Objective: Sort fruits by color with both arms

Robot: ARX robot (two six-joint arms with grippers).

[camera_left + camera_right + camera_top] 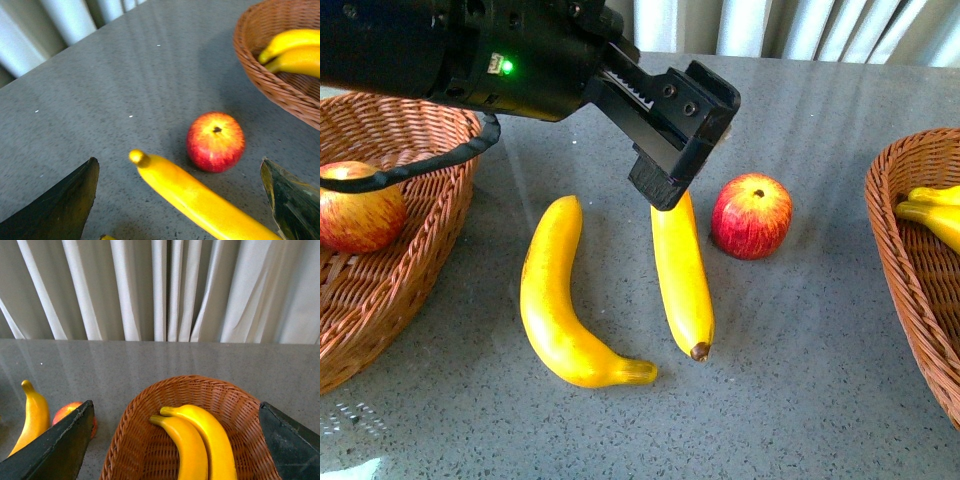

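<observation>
Front: slide spread left gripper (685, 150) off straight banana (682, 275) toward mid-bench apple (751, 216); left wrist: centre apple between open fingers (60, 205), clear of banana tip, before closing; right wrist: hold spread right gripper (172, 442) above bananas (210, 440) in right-edge basket (130, 440), out of the way.

Grey speckled table (840, 340), curved banana (557, 305) beside straighter banana (682, 270), apple (751, 216) nearby — left basket (420, 250), right basket (905, 270) (wicker, fruit inside)
</observation>
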